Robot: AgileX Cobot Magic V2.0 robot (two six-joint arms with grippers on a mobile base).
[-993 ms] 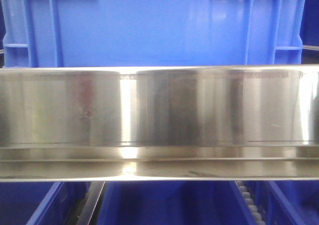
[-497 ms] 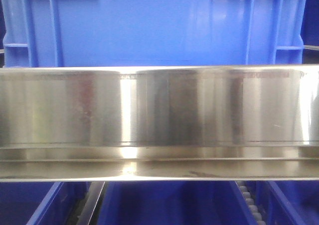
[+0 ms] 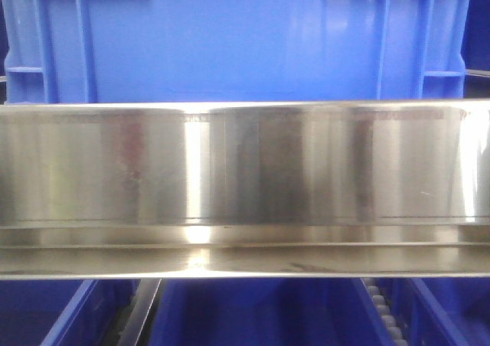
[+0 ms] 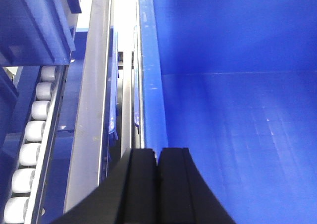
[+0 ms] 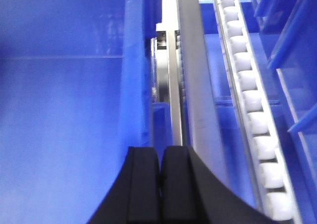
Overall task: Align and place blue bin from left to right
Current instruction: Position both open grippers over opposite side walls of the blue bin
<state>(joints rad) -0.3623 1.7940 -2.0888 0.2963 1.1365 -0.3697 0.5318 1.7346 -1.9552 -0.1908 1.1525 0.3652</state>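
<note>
Front cam: level, v. close, faces straight at a steel rail (image 3: 245, 185) that spans the full frame. A blue bin (image 3: 230, 40) outer wall shows above it, cropped at the top and sides.
L wrist cam: behind left hand (image 4: 157, 153), looks fwd along the fingers. Bin inside fills the right, roller track (image 4: 34, 130) at left.
R wrist cam: mirrored, behind right hand (image 5: 160, 150). Bin inside at left, rollers at right.
Shared: both wrist cams see bin inside, from opposite side walls. Can't tell if front cam's bin is the same one.
</note>
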